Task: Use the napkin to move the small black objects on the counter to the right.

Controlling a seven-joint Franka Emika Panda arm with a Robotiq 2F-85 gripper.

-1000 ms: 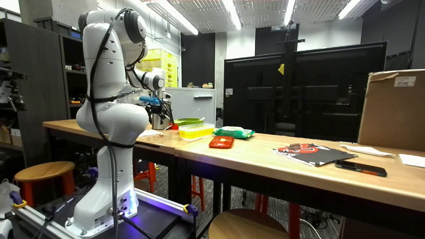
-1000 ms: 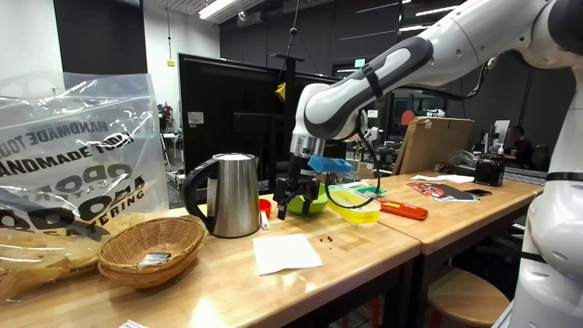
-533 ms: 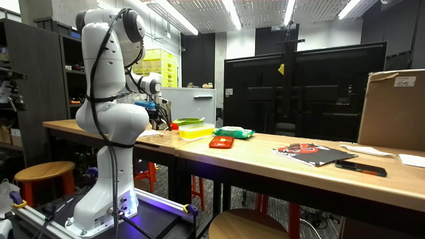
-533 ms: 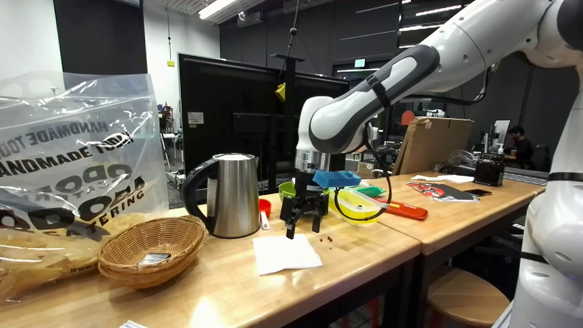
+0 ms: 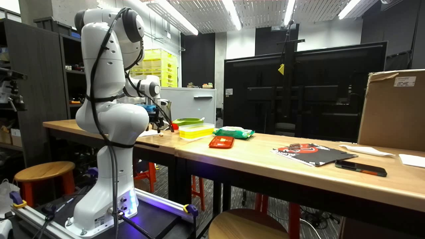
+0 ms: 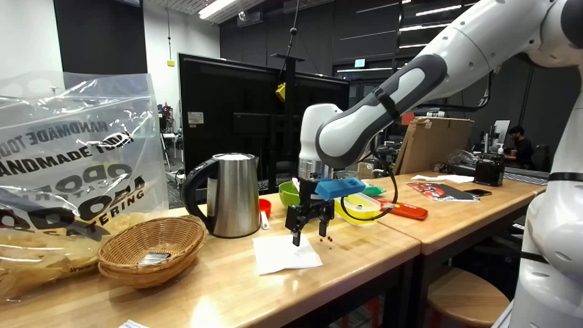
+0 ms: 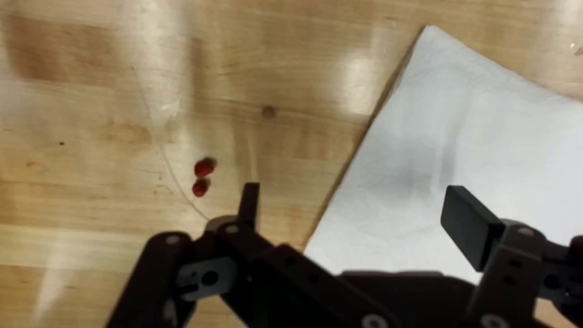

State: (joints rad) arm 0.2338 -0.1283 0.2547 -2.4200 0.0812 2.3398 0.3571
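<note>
Aslant, the napkin (image 7: 455, 159) points corner-first up the wrist view.

In an exterior view, a steel kettle (image 6: 234, 198) stood between a wicker basket (image 6: 130, 243) and a green bowl (image 6: 288, 195); in both exterior views, a phone (image 5: 360, 168) lay near a printed sheet (image 5: 314, 154).

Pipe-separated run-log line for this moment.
gripper: open, straddling edge of napkin in wrist view | napkin: on counter, ungrasped | small red bits: on counter, apart from napkin | sweep: not done
</note>
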